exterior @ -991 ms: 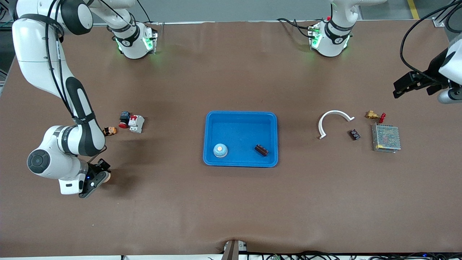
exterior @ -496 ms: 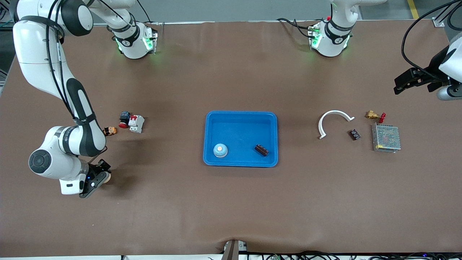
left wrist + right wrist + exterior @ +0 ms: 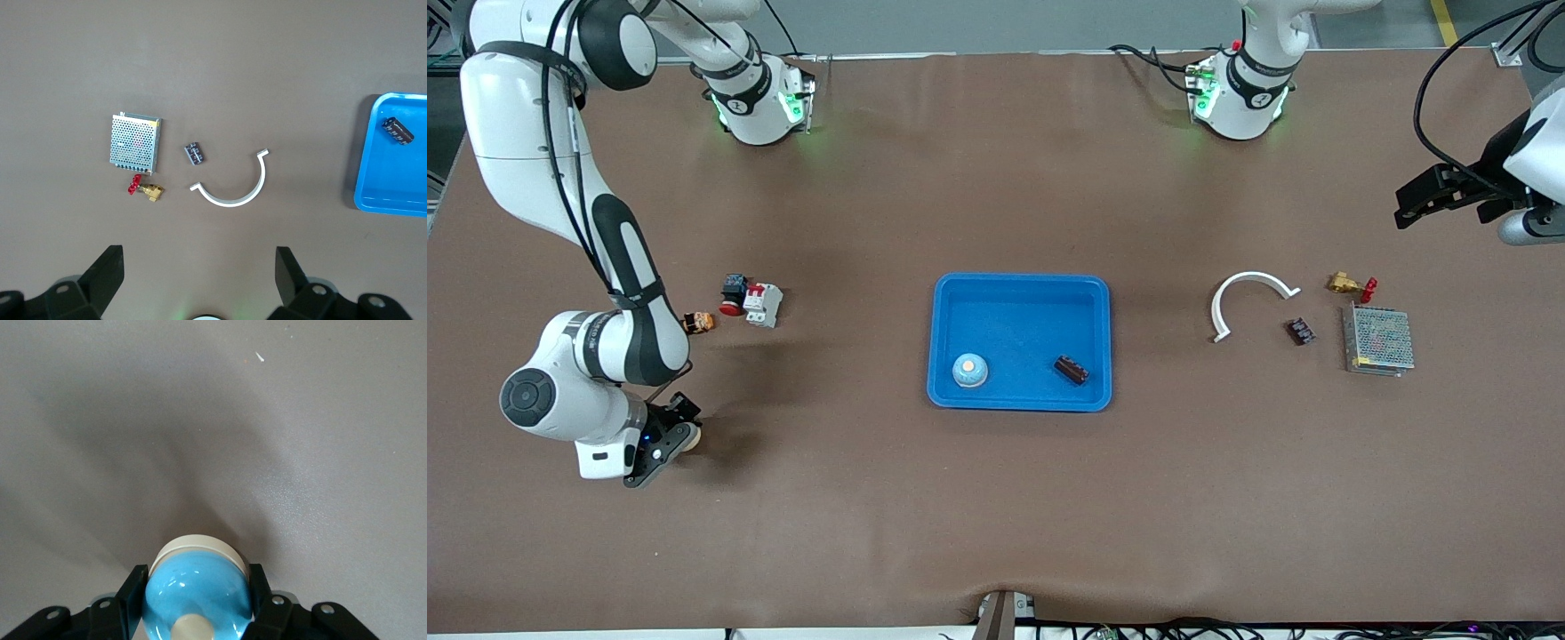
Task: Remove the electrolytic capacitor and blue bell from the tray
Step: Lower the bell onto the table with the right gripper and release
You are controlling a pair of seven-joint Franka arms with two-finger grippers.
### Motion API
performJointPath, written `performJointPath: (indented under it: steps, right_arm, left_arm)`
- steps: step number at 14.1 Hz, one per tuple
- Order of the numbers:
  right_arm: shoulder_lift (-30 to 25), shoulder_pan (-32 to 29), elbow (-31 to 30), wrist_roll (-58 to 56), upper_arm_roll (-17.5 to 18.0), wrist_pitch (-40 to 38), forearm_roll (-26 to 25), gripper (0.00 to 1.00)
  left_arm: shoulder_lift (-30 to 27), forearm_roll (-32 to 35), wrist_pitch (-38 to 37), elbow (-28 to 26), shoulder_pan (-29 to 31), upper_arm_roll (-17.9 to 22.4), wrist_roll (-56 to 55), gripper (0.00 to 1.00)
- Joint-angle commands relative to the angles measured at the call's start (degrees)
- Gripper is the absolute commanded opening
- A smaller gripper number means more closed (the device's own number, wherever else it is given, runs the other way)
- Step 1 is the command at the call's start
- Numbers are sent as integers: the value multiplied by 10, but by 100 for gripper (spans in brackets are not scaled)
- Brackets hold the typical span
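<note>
The blue tray (image 3: 1021, 292) sits mid-table. Inside it are a blue bell (image 3: 969, 370) with a cream button and a dark cylindrical capacitor (image 3: 1071, 369), which the left wrist view also shows as the capacitor (image 3: 398, 130) in the tray (image 3: 373, 193). My right gripper (image 3: 680, 437) hangs low over bare table at the right arm's end. It is shut on a second blue bell (image 3: 198, 587) with a white base, and its fingers (image 3: 137, 587) press the dome's sides. My left gripper (image 3: 1405, 212) hangs high over the left arm's end, open and holding nothing (image 3: 199, 273).
At the left arm's end lie a white curved piece (image 3: 1249, 298), a small dark component (image 3: 1300, 331), a brass valve with a red handle (image 3: 1350, 285) and a mesh-covered metal box (image 3: 1378, 340). Toward the right arm's end sit a circuit breaker (image 3: 763, 303), a red push-button (image 3: 733, 293) and a small orange part (image 3: 698, 322).
The left gripper has drifted a little toward the robots' bases. The right arm has shifted only slightly, still holding its bell. Nothing in the tray has moved.
</note>
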Motion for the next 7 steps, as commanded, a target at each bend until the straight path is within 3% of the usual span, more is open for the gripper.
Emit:
performJointPath:
  steps: [1,3,4,5,6,7]
  right_arm:
    - [3,-11,3,-9,10,6,-8,54]
    - [5,-12,3,-8,11,7,-7,57]
    - [8,-14,3,-8,11,7,-6,64]
    - [8,-16,3,-8,11,6,-2,79]
    - [9,-19,4,-8,11,6,0,100]
    - [9,-21,4,-7,12,5,1,100]
  left_arm:
    - [-9,-10,-23,2,-1,1,10,100]
    - [-9,-11,-25,2,-1,1,12,100]
    - [-9,-11,-26,2,-1,1,20,100]
    - [-8,-10,-26,2,-1,2,29,100]
    - [-8,-12,-26,4,-1,2,34,100]
    - [-4,-13,-27,10,-1,2,34,100]
